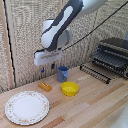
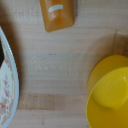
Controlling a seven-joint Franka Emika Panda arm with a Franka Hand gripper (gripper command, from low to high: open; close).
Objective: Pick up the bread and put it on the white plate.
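Note:
The loaf (image 1: pixel 45 86) is a small oblong orange-brown piece lying on the wooden table, between the white dish (image 1: pixel 27 107) and the yellow bowl. The white dish is a large flat plate with a patterned rim, near the front on the exterior view's left. My gripper (image 1: pixel 47 69) hangs above the loaf, clearly off the table, with its blue-tipped fingers apart and nothing between them. The wrist view shows the loaf (image 2: pixel 58 14), the dish's rim (image 2: pixel 7 85) and the bowl, but none of my fingers.
A yellow bowl (image 1: pixel 70 88) sits just to the exterior view's right of the loaf and also shows in the wrist view (image 2: pixel 110 95). A blue cup (image 1: pixel 62 73) stands behind it. A toaster oven (image 1: pixel 112 54) with its door (image 1: pixel 95 72) folded down is at the back right.

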